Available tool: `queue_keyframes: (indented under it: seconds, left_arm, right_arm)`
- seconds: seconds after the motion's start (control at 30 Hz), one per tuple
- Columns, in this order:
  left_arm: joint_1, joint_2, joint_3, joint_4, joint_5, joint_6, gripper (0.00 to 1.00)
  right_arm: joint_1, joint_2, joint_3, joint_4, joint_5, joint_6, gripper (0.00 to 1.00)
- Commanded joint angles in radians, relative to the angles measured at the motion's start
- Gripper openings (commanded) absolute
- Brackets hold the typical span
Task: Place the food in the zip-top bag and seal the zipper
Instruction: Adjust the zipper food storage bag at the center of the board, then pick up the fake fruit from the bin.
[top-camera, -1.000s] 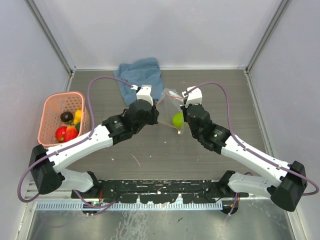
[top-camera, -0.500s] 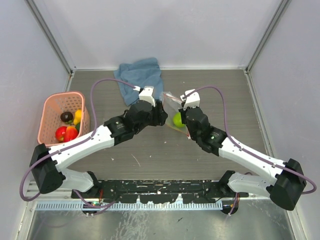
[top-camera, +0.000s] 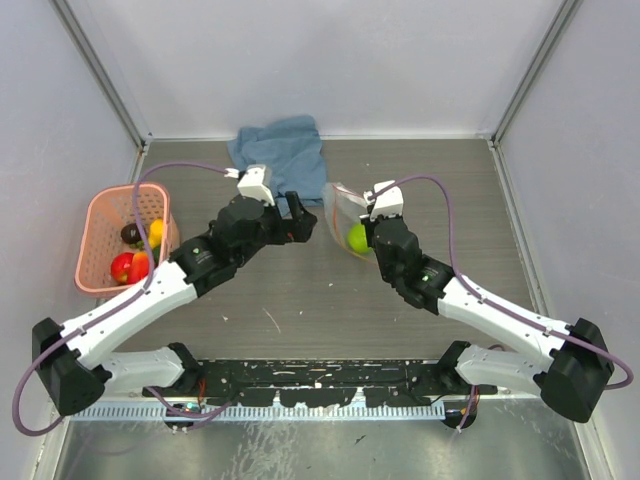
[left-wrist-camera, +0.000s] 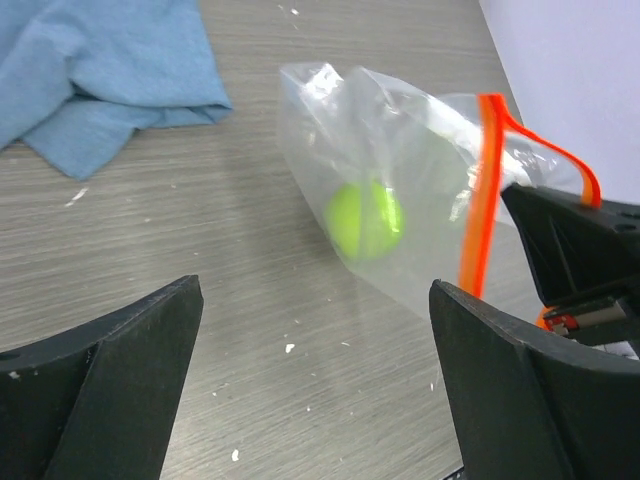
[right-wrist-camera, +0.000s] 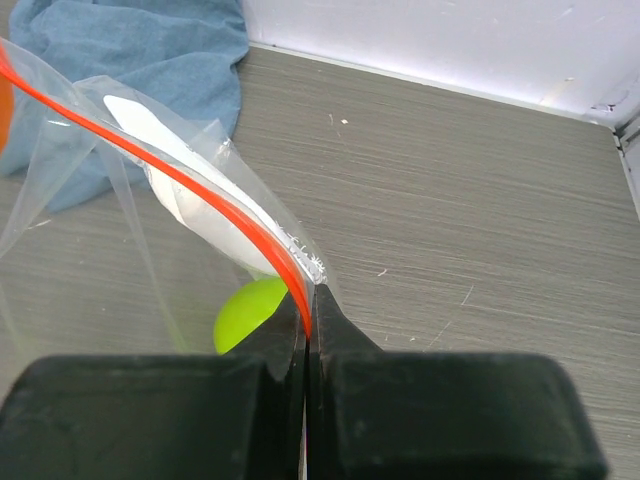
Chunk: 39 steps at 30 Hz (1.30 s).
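top view overhead, looking down; wrist views close, low, both sharing zip-top bag (left-wrist-camera: 330, 130), blue cloth (left-wrist-camera: 100, 80).

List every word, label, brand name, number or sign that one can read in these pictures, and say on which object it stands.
There is no readable text in any view.
The zip-top bag has a white patch, but no writing shows on it.
The blue cloth and the pink basket show no label or print.
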Motion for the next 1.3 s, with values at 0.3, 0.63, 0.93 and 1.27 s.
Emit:
queue_keyframes:
  seconds: [0.3,0.63,0.93,1.27]
  left_arm:
    - [0.188,-0.178,0.062,-0.38,-0.109,0.04,0.98]
    - [0.429,-0.206,0.155,-0.643,-0.191,0.103,0.98]
    - [0.747,-0.199,0.136,-0.647,-0.124,0.109,0.98]
    - [1.032,-0.114,0.094,-0.672,-0.015,-0.003,0.98]
  right_arm:
    - [-0.002,-0.021,-0.006,0.061,0.075,-0.023,0.01]
    - [-0.002,-0.006,0.005,0.044,0.062,-0.019,0.01]
    - [-0.002,0.009,0.016,0.03,0.047,-0.009,0.01]
    - [-0.002,-0.001,0.016,0.029,0.04,-0.003,0.01]
